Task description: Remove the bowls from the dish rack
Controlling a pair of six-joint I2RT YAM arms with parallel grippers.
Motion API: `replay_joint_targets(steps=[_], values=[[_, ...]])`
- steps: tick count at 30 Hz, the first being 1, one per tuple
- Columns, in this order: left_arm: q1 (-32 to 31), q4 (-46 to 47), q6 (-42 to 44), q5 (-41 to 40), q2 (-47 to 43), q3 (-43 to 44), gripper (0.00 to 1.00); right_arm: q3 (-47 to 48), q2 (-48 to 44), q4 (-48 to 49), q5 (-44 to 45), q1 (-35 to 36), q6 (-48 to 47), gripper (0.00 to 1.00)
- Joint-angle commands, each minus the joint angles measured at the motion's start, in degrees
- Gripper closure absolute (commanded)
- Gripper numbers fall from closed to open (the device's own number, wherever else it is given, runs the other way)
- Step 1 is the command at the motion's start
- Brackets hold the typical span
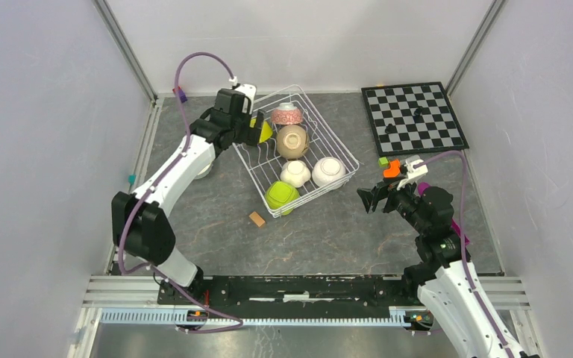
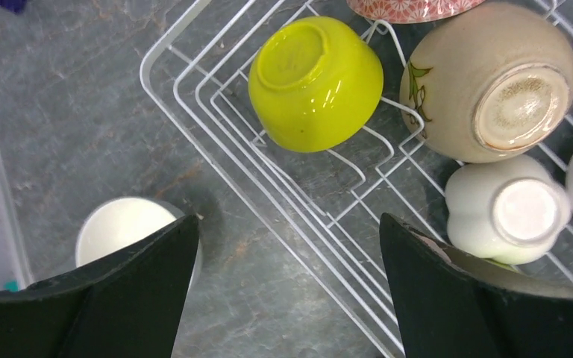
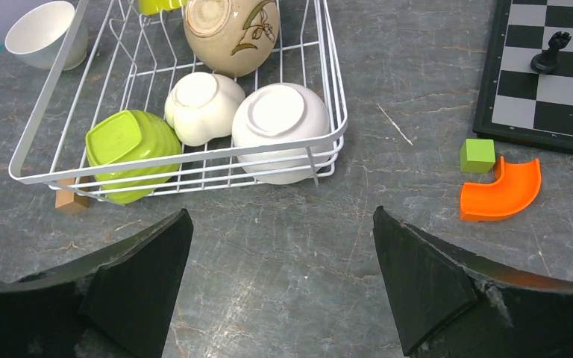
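Observation:
The white wire dish rack (image 1: 328, 123) sits mid-table. In it, upside down, are a pink floral bowl (image 1: 286, 113), a tan bowl (image 1: 292, 141), a squarish white bowl (image 1: 295, 173), a round white bowl (image 1: 328, 171) and two lime green bowls (image 1: 280, 196) (image 1: 265, 131). A white bowl (image 1: 203, 170) stands upright on the table left of the rack. My left gripper (image 2: 287, 220) is open over the rack's left rim (image 2: 216, 149), just short of the lime bowl (image 2: 315, 82). My right gripper (image 3: 282, 212) is open and empty over bare table, near the rack's front corner (image 3: 45, 93).
A chessboard (image 1: 414, 115) with a few pieces lies at the back right. A green cube (image 3: 477, 155) and an orange curved piece (image 3: 503, 190) lie right of the rack. A small wooden block (image 1: 257, 218) lies by the rack's near corner. Walls close in on both sides.

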Motion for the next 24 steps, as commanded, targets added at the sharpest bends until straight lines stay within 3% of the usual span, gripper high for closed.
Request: replay_joint_targets(steps=[1, 6, 15, 24], values=[[-1.14, -4.72, 11.8, 0.19, 4.78, 7.38, 0.05, 2.23, -0.32, 1.0, -0.16, 0.04, -0.76, 0.03], [-3.79, -12.13, 18.62, -4.63, 13.19, 16.29, 0.03, 2.61, 0.49, 1.46, -1.01, 0.05, -0.61, 0.02], [-3.73, -23.31, 22.64, -3.07, 27.42, 33.44, 0.0, 3.91, 1.75, 0.78, -0.35, 0.1, -0.6, 0.02], [-3.7, -24.32, 23.32, -6.91, 32.44, 35.56, 0.0, 3.99, 3.05, 1.38, -0.98, 0.05, -0.77, 0.03]])
